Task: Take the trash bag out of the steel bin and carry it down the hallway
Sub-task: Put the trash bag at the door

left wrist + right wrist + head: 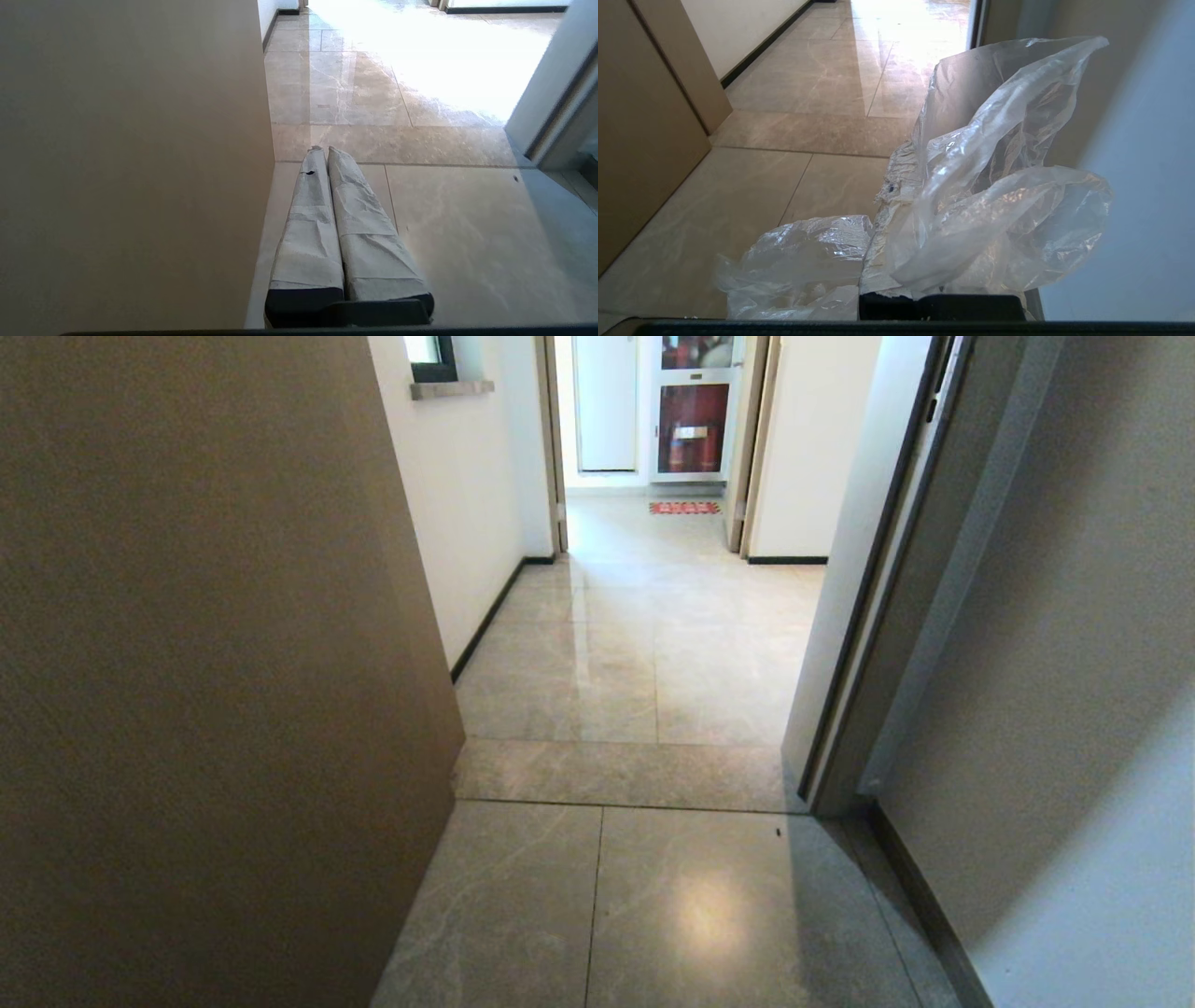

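Right gripper (896,186), its two fingers wrapped in crinkled pale tape, was pressed closed on the thin, clear, crinkled plastic trash bag (999,205); the film bunched around and over the fingers, one fold billowing up beyond the fingertips and another part sagging beside the gripper's base. The bag hung above the floor, close beside a pale grey-blue wall (1139,186).

Left gripper (322,150), likewise wrapped in pale crinkled tape, had its two fingers lying together with only a thin seam between them and nothing held. It pointed along the floor just beside a broad tan-brown flat panel (131,163).

Neither arm appeared in the head view. That view showed the narrow hallway of glossy grey-beige marbled floor tiles (644,653) running ahead, entered across a darker stone threshold strip (621,773). The tan-brown panel stood on the robot's left and a grey door frame (896,616) on its right. Pale walls with a dark baseboard (485,621) lined the passage. At the far end stood a white-framed cabinet with red contents (693,425), a red mat (684,508) lying on the tiles before it.
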Controlling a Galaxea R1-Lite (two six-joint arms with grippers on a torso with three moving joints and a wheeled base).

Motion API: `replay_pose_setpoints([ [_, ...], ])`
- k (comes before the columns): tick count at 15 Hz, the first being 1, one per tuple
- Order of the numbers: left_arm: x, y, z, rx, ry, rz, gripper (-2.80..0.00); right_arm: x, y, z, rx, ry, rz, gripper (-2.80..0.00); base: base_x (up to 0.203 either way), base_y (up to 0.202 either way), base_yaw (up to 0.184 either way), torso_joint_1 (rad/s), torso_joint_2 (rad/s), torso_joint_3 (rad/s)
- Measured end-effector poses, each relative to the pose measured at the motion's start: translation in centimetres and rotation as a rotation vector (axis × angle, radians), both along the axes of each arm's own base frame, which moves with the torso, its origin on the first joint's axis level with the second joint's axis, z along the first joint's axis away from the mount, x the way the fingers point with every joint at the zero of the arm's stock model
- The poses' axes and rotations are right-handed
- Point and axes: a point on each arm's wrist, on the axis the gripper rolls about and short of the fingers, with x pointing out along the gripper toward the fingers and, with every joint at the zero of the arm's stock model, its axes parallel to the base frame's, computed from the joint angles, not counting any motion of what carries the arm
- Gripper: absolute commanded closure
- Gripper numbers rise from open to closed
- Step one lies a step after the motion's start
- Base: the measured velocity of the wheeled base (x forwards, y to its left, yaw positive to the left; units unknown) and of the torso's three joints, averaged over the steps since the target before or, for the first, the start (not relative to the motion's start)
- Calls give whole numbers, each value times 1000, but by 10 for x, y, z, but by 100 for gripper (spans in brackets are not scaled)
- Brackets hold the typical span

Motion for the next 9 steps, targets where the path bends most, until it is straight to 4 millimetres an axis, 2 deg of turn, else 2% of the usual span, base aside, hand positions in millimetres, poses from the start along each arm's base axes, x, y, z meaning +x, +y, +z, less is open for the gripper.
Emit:
replay_pose_setpoints([
  [9,0,0,0,0,0,0,0,0,0,0,0,0,-1,0,192,0,1,4,3,4],
])
